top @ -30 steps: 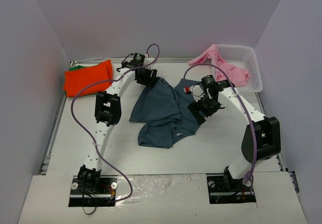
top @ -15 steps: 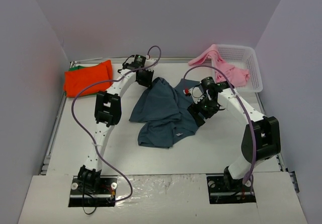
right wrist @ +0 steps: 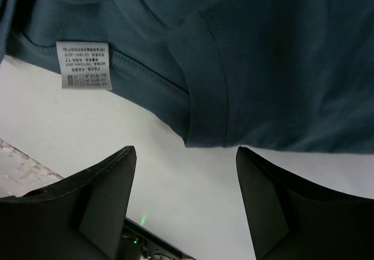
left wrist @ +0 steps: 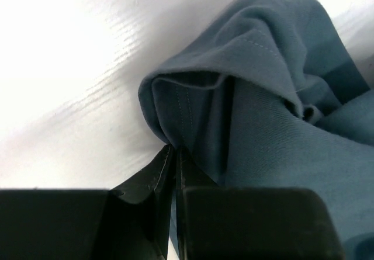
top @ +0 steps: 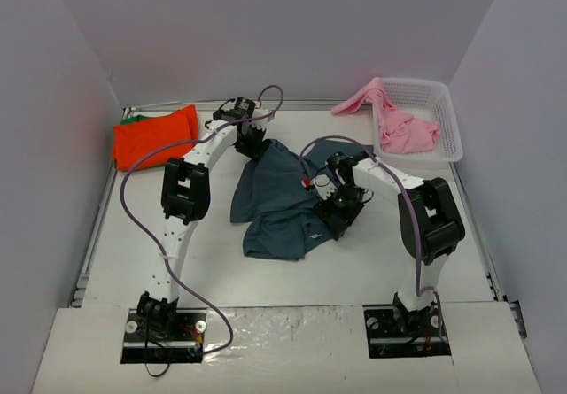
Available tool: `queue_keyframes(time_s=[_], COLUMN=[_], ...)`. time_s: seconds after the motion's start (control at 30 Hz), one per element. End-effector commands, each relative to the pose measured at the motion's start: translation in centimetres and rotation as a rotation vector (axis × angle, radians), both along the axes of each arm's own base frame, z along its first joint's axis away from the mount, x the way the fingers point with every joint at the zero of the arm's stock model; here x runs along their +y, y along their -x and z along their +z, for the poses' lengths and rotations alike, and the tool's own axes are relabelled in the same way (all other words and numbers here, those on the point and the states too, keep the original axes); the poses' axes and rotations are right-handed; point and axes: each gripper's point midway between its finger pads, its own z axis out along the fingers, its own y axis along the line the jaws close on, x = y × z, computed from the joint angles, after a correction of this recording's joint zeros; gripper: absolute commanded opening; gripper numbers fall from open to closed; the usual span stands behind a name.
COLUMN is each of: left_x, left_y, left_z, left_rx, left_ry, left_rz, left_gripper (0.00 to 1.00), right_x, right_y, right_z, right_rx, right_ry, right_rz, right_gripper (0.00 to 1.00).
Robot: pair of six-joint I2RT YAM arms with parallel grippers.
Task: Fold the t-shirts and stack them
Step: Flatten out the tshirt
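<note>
Left gripper (left wrist: 174, 152) pinching slate-blue t-shirt (left wrist: 263, 125), right gripper (right wrist: 186, 155) spread (above hem)

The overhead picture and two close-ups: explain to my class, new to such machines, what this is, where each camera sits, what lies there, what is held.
Two robot arms stand on a table. The wide picture looks down from above and behind them; each close-up comes from a wrist camera. A blue shirt lies crumpled mid-table, an orange shirt folded far left, a pink shirt drapes over a basket. The left gripper is shut, pinching the blue shirt's edge. The right gripper hovers open over its hem, holding nothing.
</note>
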Motion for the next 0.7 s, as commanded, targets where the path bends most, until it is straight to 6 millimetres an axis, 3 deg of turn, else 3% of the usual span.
queue_keyframes(time_s=[0.0,0.27,0.47,0.53,0.57,0.67], left_x=[0.8,1.5,2.0,2.2,2.3,2.8], left_y=[0.4,1.0,1.4,1.6,1.6,2.0], left_z=[4.9,5.4,6.0,6.0,6.4,6.9], left_rx=[-0.063,-0.067,-0.069,-0.068,-0.074,-0.081], left_ry=[-0.007,-0.039,-0.061,-0.071,-0.073,-0.085], left_rz=[0.000,-0.016,-0.020,-0.020,-0.021,-0.018], left_gripper=[0.02,0.02,0.02,0.02,0.02,0.02], right_x=[0.3,-0.2,-1.7,-2.2,-2.4,-3.1], right_y=[0.3,-0.2,-1.0,-0.6,-0.4,-0.3], right_z=[-0.5,-1.3,-0.8,-1.0,-1.2,-1.5], right_rx=[0.029,0.001,-0.055,-0.053,-0.047,-0.058], right_ry=[0.012,0.061,0.110,0.130,0.137,0.174], right_rz=[0.010,0.002,-0.033,-0.038,-0.039,-0.046], right_gripper=[0.65,0.58,0.42,0.29,0.16,0.00])
